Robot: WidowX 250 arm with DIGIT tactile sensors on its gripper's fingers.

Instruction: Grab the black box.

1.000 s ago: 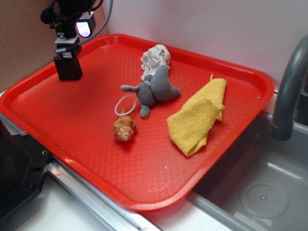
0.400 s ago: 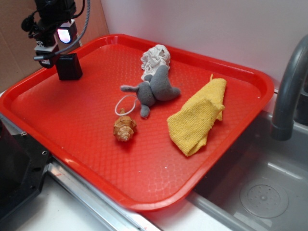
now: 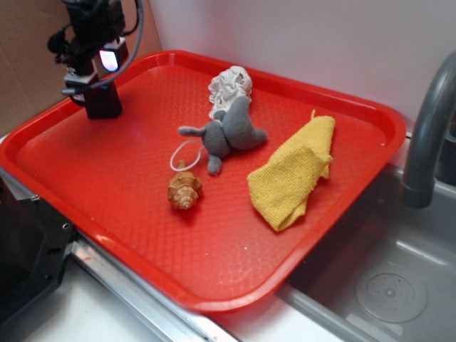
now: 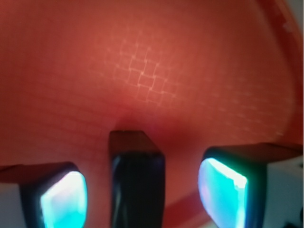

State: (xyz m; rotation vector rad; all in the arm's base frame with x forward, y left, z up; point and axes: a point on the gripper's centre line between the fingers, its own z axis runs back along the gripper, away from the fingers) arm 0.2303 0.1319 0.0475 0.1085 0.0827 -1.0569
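The gripper (image 3: 91,84) hangs over the far left corner of the red tray (image 3: 128,214), directly above the black box (image 3: 104,103), which stands upright on the tray floor close to the left rim. From the exterior view the arm's dark body and cable cover the upper part of the box, and a small lit panel glows on the gripper's side.

In the wrist view the black box (image 4: 137,183) sits between the 2 fingers (image 4: 54,194), each of which shows a bright cyan-lit pad. Red tray surface is visible on both sides of the box, so the jaws are spread apart and neither pad touches it. The box lies closer to the left finger than to the right one. The tray's gridded texture fills the rest of that view, blurred.

Well apart from the box, near the tray's middle, lies a grey plush toy (image 3: 229,133) with a crumpled white cloth (image 3: 229,87) just behind it. A thin white loop (image 3: 184,153) rests in front of the toy, touching a brown seashell (image 3: 184,190). A folded yellow cloth (image 3: 296,173) lies to the right. A grey faucet (image 3: 427,135) rises over the sink (image 3: 385,285) at the right edge.
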